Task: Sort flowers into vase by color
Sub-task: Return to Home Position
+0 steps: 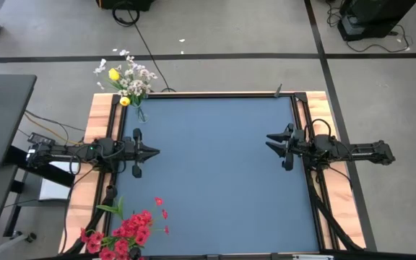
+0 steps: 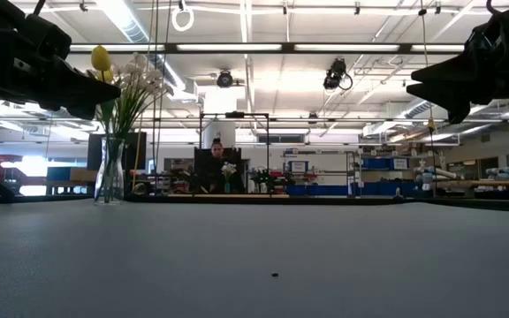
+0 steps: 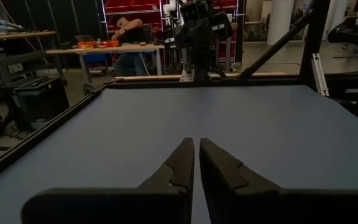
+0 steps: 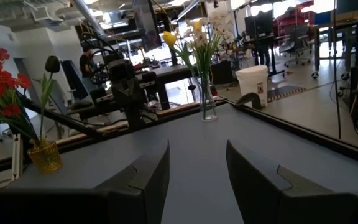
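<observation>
Above the blue table [image 1: 215, 166], the left gripper [image 1: 155, 152] hovers at the left edge with its fingers pressed together. The right gripper [image 1: 269, 141] hovers at the right edge with its fingers spread. In the high view, red flowers [image 1: 125, 231] stand at the bottom-left corner. White flowers [image 1: 132, 78] and a yellow bud [image 2: 101, 58] stand in a glass vase [image 4: 207, 102] at the top-left corner.

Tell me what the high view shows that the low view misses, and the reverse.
Only the high view: the red flowers at the table's left edge, opposite end from the white-and-yellow bouquet. Only the low view: a person at a desk in the room behind. Both: that bouquet, plus the left gripper and right gripper, each over its own side of the table.
</observation>
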### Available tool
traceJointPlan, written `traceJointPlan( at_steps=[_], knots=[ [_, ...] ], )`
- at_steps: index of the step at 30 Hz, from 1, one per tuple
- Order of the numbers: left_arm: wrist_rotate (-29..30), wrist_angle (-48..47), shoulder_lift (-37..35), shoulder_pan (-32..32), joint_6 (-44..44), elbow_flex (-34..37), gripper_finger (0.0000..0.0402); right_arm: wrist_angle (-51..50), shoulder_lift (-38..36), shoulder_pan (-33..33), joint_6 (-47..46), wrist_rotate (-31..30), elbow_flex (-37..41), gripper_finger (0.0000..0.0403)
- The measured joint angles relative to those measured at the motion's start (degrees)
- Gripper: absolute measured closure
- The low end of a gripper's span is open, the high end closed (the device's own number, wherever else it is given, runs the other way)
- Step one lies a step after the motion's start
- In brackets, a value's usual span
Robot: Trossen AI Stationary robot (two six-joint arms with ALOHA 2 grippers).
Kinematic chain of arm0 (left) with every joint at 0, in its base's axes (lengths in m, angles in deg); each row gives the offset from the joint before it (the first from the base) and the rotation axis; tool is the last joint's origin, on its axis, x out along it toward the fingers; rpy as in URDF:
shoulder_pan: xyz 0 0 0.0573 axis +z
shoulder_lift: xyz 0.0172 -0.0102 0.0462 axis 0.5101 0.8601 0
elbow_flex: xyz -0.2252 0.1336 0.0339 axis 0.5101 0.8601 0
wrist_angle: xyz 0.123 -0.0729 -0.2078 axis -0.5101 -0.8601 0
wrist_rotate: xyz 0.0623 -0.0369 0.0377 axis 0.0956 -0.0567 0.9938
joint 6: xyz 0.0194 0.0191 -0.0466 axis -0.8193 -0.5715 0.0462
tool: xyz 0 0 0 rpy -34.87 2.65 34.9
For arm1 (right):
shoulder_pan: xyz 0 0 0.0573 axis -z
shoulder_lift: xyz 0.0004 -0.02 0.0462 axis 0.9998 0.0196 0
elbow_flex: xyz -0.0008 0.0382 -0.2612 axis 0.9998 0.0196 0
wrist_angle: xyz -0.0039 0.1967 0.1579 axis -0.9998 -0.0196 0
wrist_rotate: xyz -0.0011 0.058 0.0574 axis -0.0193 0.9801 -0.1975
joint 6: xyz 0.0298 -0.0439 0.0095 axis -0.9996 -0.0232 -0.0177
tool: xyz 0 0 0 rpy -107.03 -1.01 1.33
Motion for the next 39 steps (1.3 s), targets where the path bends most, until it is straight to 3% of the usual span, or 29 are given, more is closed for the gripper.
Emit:
traceJointPlan(
  at_steps=[39],
  knots=[
    [0.1, 4.6, -4.1, -1.4, 0.0, 0.0, 0.0367, 0.2, 0.0, 0.0, 0.0, 0.0, 0.0, 0.0235]
  ],
)
